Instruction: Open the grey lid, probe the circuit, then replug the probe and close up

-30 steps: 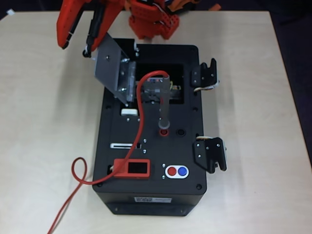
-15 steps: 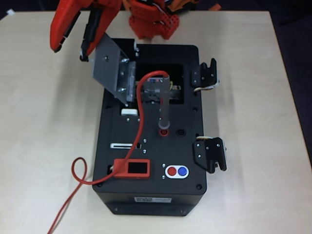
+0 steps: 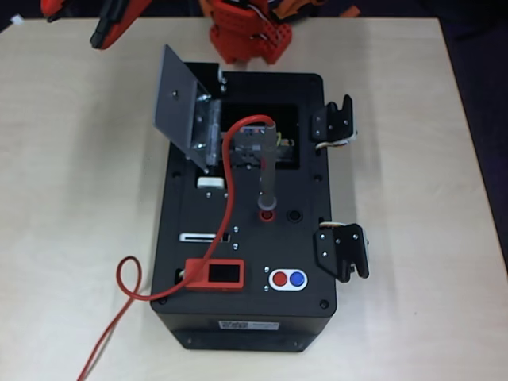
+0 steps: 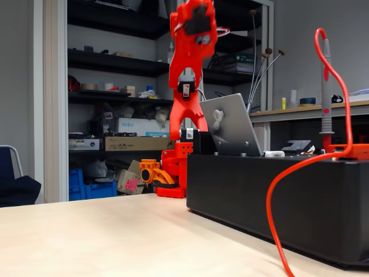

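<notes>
The grey lid stands tilted up on its hinge at the left side of the black box, its grey knob facing away from the opening. My gripper is open, off the box's back left corner and apart from the lid, with nothing between its fingers. The probe stands upright with its tip in the red socket. Its red cable arcs over the box and trails off the front left. The circuit lies in the open compartment, partly hidden by probe and cable.
Two black latches sit open on the box's right edge. A red module with a black screen and red and blue buttons are near the front. The arm's red base stands behind the box.
My gripper has drawn back from the raised lid's upper edge toward the top left. The lid stays tilted up, and the probe has not moved.
</notes>
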You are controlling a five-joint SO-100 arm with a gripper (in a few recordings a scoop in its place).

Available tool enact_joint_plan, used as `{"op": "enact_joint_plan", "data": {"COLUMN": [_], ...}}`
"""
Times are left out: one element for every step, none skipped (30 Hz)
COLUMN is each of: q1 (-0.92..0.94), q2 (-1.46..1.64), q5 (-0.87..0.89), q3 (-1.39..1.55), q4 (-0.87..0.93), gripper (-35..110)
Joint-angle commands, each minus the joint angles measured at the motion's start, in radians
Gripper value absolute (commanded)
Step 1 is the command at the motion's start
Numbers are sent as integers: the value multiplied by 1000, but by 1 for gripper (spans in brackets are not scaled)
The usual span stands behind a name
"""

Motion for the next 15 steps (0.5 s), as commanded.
{"op": "enact_joint_plan", "data": {"q1": [-2,-8,-21,-41,-67,-97,-127,-155,-181,-210,-239,-264,-287,-308,-327], "q2": [15,15,17,17,17,17,18,20,23,31,37,41,46,51,55], "q5": [12,23,34,44,64,87,115,155,207,259,321,391,459,522,575], "q3": [-55,-55,-57,-58,-58,-60,-55,-48,-35,-18,3,18,32,49,66], "q4": [34,46,61,71,80,94,103,114,123,127,133,146,160,169,172], "gripper": [22,22,22,22,21,21,21,21,21,21,21,20,20,19,18]}}
